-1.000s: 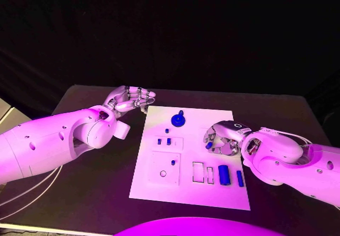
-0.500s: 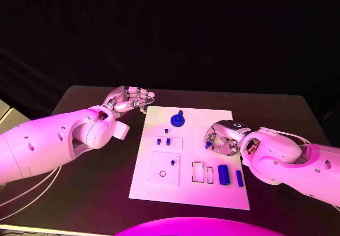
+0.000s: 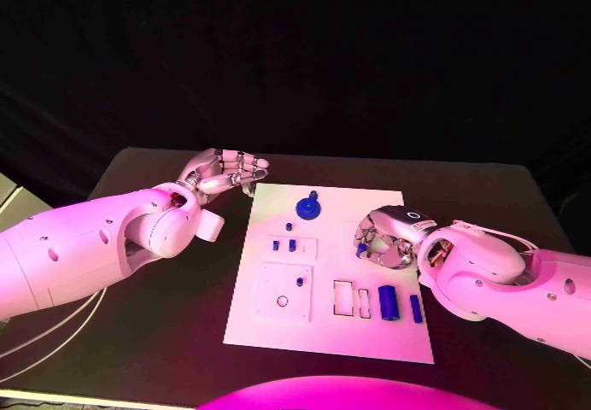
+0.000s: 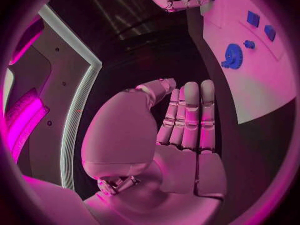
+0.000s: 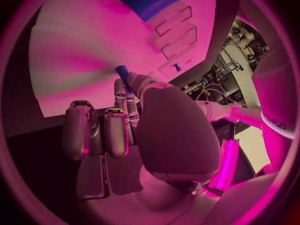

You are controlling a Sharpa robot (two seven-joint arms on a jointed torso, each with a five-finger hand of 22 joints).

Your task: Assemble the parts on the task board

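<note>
From the head camera, the white task board (image 3: pixel 330 273) lies in the middle of the black table (image 3: pixel 493 196). Its blue parts include a round gear-like piece (image 3: pixel 309 207) at the far end, small pegs (image 3: pixel 283 245) in a recessed block, and two bars (image 3: pixel 401 305) near the right edge. The left hand (image 3: pixel 225 175) hangs off the board's far left corner, fingers nearly straight, holding nothing. The right hand (image 3: pixel 384 240) pinches a small blue part (image 3: pixel 361 250) over the board's right side. In the left wrist view, the left hand's fingers (image 4: pixel 190 116) lie straight and pressed together beside the board (image 4: pixel 250 70). In the right wrist view, the blue part (image 5: pixel 122 74) sits between the right hand's fingertips (image 5: pixel 128 92).
</note>
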